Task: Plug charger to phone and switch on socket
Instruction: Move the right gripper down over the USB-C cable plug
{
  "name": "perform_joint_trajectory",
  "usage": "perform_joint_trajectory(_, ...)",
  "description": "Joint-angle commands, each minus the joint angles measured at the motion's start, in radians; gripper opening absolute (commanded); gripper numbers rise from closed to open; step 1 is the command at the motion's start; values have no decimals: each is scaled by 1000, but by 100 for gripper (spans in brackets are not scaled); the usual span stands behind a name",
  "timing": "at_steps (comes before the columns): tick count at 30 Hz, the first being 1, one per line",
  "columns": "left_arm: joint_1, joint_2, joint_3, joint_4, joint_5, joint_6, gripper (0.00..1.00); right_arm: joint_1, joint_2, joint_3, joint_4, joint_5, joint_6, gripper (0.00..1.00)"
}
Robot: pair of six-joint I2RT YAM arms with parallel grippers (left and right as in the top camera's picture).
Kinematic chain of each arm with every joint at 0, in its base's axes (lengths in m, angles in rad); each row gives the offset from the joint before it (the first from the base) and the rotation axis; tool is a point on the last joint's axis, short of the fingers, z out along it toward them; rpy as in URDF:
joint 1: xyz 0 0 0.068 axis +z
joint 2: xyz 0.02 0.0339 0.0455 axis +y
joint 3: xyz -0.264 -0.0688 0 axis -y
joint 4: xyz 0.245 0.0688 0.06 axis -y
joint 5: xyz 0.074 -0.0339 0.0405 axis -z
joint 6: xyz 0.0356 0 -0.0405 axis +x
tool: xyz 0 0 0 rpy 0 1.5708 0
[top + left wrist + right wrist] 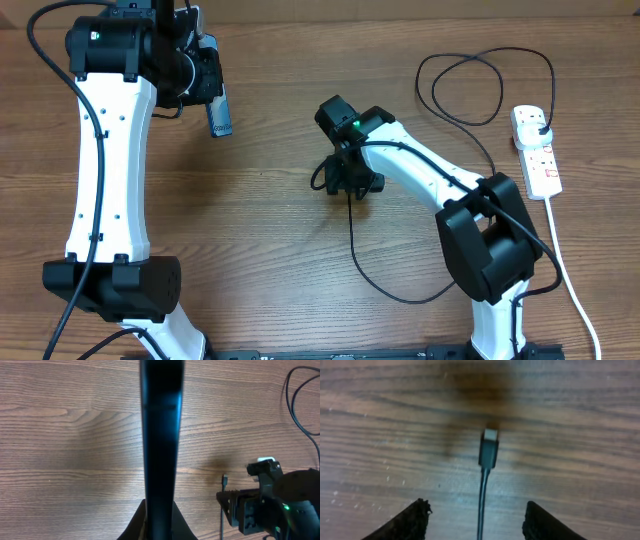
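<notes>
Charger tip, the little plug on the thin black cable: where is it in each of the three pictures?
Overhead: hidden beneath the right gripper; only the cable trails out.
Left wrist: charger tip low, right of centre.
Right wrist: tip at centre, above the fingers.
Shared landmark: the right gripper.

Brown wood-grain table fills every view, evenly lit, with soft blurred shadows.

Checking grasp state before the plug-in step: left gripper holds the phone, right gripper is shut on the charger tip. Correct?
Not quite. The left gripper does hold the phone, but the right gripper is open, not shut. The charger tip sits between its fingers with clear gaps on both sides. The right wrist view shows this.
</notes>
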State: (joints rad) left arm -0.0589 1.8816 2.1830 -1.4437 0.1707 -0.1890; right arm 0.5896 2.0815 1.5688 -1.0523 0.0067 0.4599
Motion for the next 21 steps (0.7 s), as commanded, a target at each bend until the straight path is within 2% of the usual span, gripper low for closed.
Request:
perform_joint_trajectory(1, -9, -5, 5, 4, -2, -17, 4, -2, 6, -3, 17, 41, 16, 58)
perform_joint_trajectory(4, -9, -5, 5, 4, -2, -17, 4, -2, 6, -5, 30, 44, 43, 52)
perform_joint_trajectory(11, -9, -5, 5, 4, -2, -17, 4, 0, 7, -18, 35, 45, 71, 50)
perform_joint_trajectory(14, -9, -5, 5, 4, -2, -17, 4, 0, 8, -40, 65, 45, 71, 44)
perform_joint_trajectory(21, -9, -5, 5, 8, -2, -17, 4, 0, 8, -76, 107, 98, 63, 44)
